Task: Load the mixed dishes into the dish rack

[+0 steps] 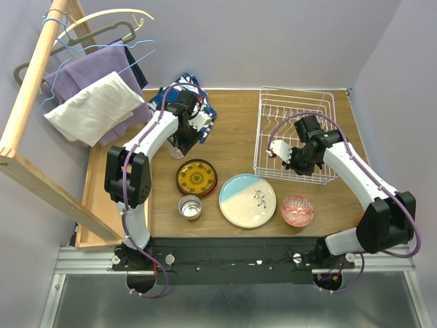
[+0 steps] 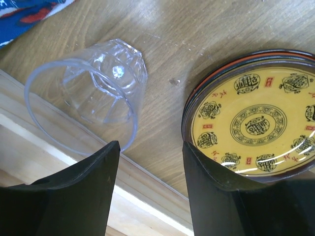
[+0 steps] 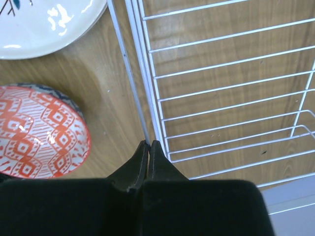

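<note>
**Dishes on the desk, white wire rack alongside**

A clear glass (image 2: 86,96) sat just ahead of the left-hand jaw of the open left jaws, its mouth toward them. A dark-rimmed yellow patterned plate (image 2: 251,123) lay flat ahead of the other jaw, its near rim hidden behind it. An upright steel cup (image 1: 190,206) stood back from those jaws, toward the arm bases. The dish rack (image 3: 221,73) spread ahead and right of the closed right jaws, whose tips met at its edge wire. A red-patterned bowl (image 3: 37,132) sat to their left, and the pale blue-cream plate (image 3: 44,24) lay farther ahead-left.
</note>
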Controlling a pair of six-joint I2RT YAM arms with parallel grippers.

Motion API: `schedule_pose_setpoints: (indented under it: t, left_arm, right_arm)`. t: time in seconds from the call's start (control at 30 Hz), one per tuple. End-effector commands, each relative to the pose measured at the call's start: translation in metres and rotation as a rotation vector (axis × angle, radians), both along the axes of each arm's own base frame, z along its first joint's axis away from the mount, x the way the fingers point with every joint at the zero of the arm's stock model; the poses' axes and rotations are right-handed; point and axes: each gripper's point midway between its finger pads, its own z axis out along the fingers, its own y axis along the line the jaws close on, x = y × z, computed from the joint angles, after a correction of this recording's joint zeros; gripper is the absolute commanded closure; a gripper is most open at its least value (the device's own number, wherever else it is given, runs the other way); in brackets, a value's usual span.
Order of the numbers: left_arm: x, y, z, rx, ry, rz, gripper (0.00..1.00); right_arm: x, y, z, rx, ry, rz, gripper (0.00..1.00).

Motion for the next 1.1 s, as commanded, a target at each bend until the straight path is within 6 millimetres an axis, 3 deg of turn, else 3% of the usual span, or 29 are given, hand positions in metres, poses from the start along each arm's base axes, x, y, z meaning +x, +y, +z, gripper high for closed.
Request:
schedule_pose_setpoints:
  t: [0.0,0.07,0.13,0.4,0.43,0.47,0.6,0.63,0.7,0.73,0.77,0.83,0.9,0.97,1.0,1.07]
  left_arm:
    - [0.016,-0.003,0.000,-0.011,-0.037,-0.009,0.37]
    - [0.020,-0.006,-0.002,-0.017,-0.034,-0.011,0.39]
    - [0.024,-0.008,-0.001,-0.022,-0.037,-0.014,0.43]
    - [0.026,-0.007,-0.014,-0.003,-0.001,-0.021,0.60]
    - [0.026,-0.007,-0.014,0.001,0.001,-0.022,0.70]
    - [0.025,-0.007,-0.015,0.003,0.008,-0.022,0.74]
    - [0.020,-0.006,-0.007,-0.003,0.005,-0.007,0.92]
    - [0.022,-0.007,0.001,-0.009,-0.009,-0.006,0.98]
    - [0.017,-0.007,0.014,-0.011,-0.004,-0.009,1.00]
    - [0.015,-0.011,0.021,-0.015,-0.008,-0.023,1.00]
    - [0.017,-0.019,0.041,-0.051,-0.045,-0.043,1.00]
    - [0.017,-0.025,0.063,-0.057,-0.102,-0.091,1.00]
    - [0.020,-0.038,0.102,-0.060,-0.247,-0.139,1.00]
    - [0.016,-0.042,0.130,-0.043,-0.376,-0.187,1.00]
    - [0.024,-0.054,0.148,-0.029,-0.491,-0.210,1.00]
    - [0.018,-0.058,0.159,0.016,-0.608,-0.270,1.00]
  right_arm:
    - [-0.021,-0.022,0.006,-0.073,0.029,-0.094,0.81]
    - [-0.014,-0.021,0.015,-0.066,-0.003,-0.114,0.58]
    - [-0.001,-0.016,0.035,-0.028,-0.058,-0.148,0.51]
    - [0.050,0.028,0.123,0.312,-0.277,-0.366,0.34]
    - [0.055,0.034,0.127,0.342,-0.275,-0.387,0.34]
    - [0.063,0.038,0.140,0.382,-0.302,-0.404,0.34]
    - [0.086,0.056,0.157,0.519,-0.298,-0.536,0.32]
    - [0.091,0.060,0.160,0.547,-0.293,-0.558,0.32]
    - [0.106,0.072,0.156,0.607,-0.246,-0.635,0.27]
    - [0.111,0.081,0.167,0.656,-0.238,-0.633,0.26]
    - [0.120,0.086,0.162,0.674,-0.217,-0.649,0.26]
    - [0.131,0.096,0.174,0.754,-0.199,-0.721,0.18]
    - [0.144,0.104,0.173,0.808,-0.142,-0.818,0.10]
    - [0.151,0.115,0.195,0.899,-0.108,-0.826,0.06]
    - [0.155,0.116,0.198,0.948,-0.057,-0.879,0.03]
    - [0.162,0.130,0.210,1.054,0.066,-0.862,0.03]
